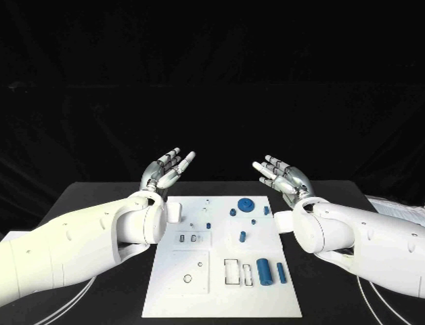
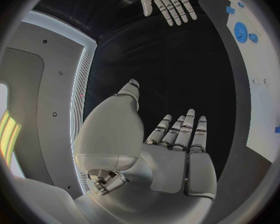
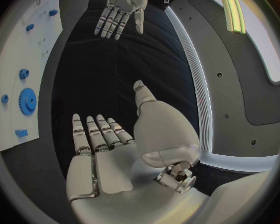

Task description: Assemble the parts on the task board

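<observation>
Dim, dark surroundings; bright light glares off the white task board (image 1: 222, 271); wrist views bend strongly toward their rims.

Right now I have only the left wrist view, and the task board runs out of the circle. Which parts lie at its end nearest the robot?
Observer: In the head view, a thick blue cylinder lies on the task board near its near right corner, with a slimmer blue peg just right of it.
Operator: Anything on the cylinder's other side?
Observer: Yes, rectangular outlines are marked on the board there, with nothing blue in them.
</observation>
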